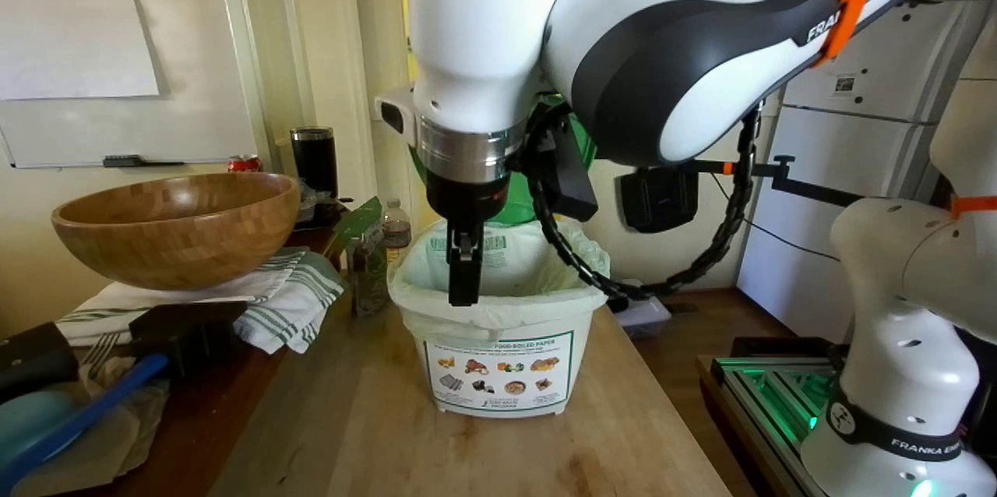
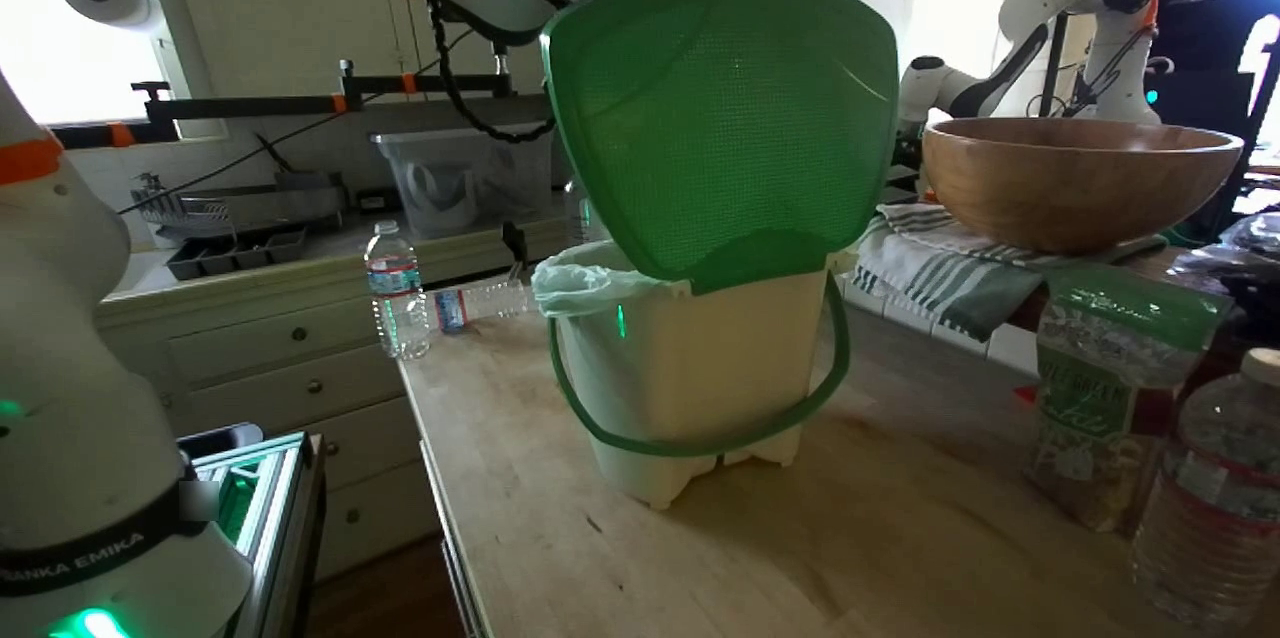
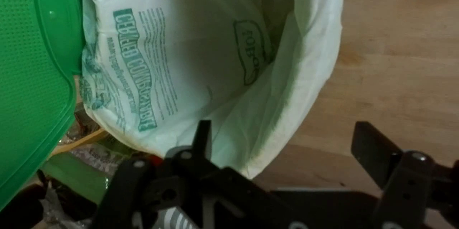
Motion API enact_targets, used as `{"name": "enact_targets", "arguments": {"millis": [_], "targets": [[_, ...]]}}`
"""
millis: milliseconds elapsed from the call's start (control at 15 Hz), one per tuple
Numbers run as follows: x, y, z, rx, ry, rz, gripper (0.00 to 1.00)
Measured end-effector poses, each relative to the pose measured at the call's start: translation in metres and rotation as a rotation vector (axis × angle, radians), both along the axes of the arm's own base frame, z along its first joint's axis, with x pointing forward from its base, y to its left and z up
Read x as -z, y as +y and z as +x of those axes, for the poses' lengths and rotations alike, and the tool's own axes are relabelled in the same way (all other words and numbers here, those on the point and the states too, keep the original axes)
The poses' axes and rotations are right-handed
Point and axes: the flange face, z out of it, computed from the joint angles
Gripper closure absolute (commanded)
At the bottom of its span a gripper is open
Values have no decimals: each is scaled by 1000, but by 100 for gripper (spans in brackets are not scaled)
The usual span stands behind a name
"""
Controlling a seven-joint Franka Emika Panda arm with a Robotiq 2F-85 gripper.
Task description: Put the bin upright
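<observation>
In an exterior view, at the left of the frame, we see a wooden bowl (image 1: 179, 228) on a striped towel (image 1: 300, 290). At the centre, the arm (image 1: 483, 29) holds its wrist (image 1: 471, 154) tilted, while its forearm (image 1: 732, 84) slants to the upper right. We find the gripper (image 1: 464, 294) pointing down at a tilt, its tips overlapping the near rim of the bin (image 1: 502, 372), left of the rim's middle. The bin stands upright on the desk (image 1: 343, 419) in both exterior views, its green lid (image 2: 720, 118) raised. In the wrist view, we see the fingers (image 3: 203, 135) spread wide, gripping nothing: the frame's left one over the white liner (image 3: 200, 64), the right one over the desk. Whether either touches the bin, we cannot tell.
</observation>
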Motion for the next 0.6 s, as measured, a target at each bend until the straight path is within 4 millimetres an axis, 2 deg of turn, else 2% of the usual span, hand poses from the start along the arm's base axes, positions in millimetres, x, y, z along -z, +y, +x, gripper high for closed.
{"name": "enact_targets", "arguments": {"millis": [333,600], "targets": [[-61,14,-15,-6,-182,104,0],[-115,12,-37,10,-318,137,0]]}}
